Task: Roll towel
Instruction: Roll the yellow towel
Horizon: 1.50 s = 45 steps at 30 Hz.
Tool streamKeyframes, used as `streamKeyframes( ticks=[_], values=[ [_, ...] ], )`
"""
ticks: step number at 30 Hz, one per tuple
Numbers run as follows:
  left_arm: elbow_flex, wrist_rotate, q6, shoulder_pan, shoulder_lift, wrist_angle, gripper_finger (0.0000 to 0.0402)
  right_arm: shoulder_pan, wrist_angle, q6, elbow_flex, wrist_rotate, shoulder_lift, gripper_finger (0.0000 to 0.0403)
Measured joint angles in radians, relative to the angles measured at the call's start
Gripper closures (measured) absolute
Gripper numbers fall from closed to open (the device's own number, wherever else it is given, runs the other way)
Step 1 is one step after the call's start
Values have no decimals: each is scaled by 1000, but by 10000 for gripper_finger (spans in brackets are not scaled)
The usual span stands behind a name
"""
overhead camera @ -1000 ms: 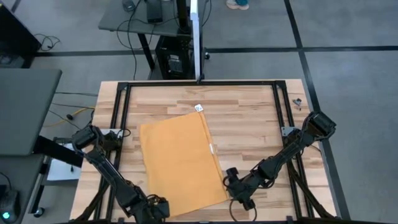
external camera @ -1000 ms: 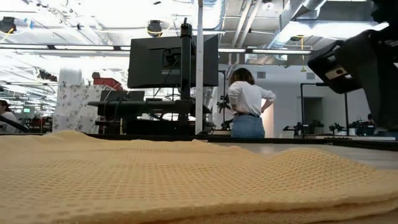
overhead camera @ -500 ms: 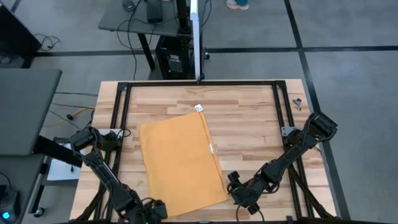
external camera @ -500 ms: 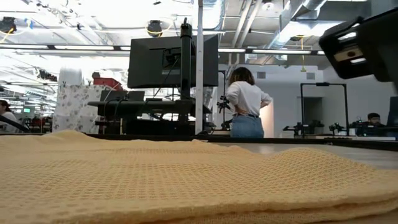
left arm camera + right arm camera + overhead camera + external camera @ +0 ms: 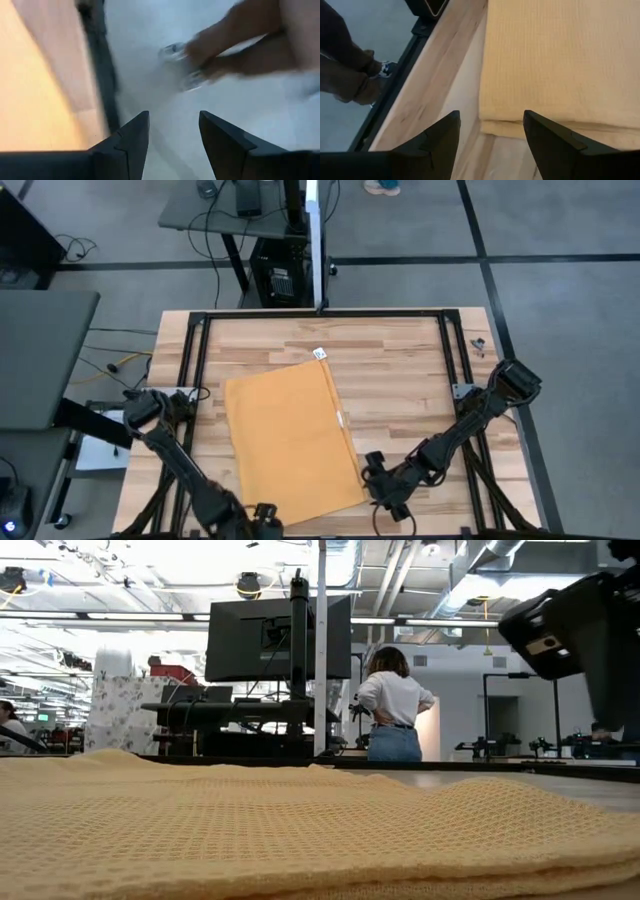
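Towel lies folded flat mid-table, not rolled yet. Right gripper hovers half open at its 5 o'clock corner, left gripper parted past the table's near edge. Next: pinch that edge.

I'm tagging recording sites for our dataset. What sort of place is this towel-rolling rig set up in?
Most likely a robotics lab or open workshop. The wooden table stands in a black metal frame on a grey floor, a monitor on a stand sits just behind, and further workstations, exposed ceiling ducts and a standing person fill the room beyond.
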<state>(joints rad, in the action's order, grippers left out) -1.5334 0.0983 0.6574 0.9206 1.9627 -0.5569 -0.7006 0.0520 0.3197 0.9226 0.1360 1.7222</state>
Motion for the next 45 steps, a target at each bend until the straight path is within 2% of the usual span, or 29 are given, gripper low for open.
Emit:
streamKeyframes(
  ticks=[2, 4, 10, 14, 19, 28, 33, 37, 41, 45],
  values=[
    [-116, 110, -43, 20, 62, -227, 245, -2, 0, 19, 0, 0, 0, 191],
    [-192, 185, -19, 37, 122, -339, 245, -7, -2, 30, 0, 3, 0, 191],
    [-229, 192, 236, 73, 231, -378, 245, -5, -5, 31, 0, 28, 0, 191],
    [-229, 194, 414, 80, 247, -417, 245, -5, -5, 31, 0, 30, 0, 191],
    [-229, 202, 505, 79, 248, -479, 245, -5, -5, 22, 0, 31, 0, 191],
    [-166, 194, 517, 100, 249, -339, 245, -5, -11, -47, 0, 31, 0, 191],
    [-117, 195, 590, 99, 243, -377, 245, -5, -47, -114, 0, 74, 0, 191],
    [-104, 206, 588, 98, 242, -371, 245, -15, -97, -189, 0, 102, 0, 191],
    [-103, 222, 592, 98, 244, -378, 245, -16, -106, -196, 0, 134, 4, 191],
    [-101, 247, 603, 96, 245, -409, 245, -26, -195, -197, 9, 141, 89, 191]
  ],
)
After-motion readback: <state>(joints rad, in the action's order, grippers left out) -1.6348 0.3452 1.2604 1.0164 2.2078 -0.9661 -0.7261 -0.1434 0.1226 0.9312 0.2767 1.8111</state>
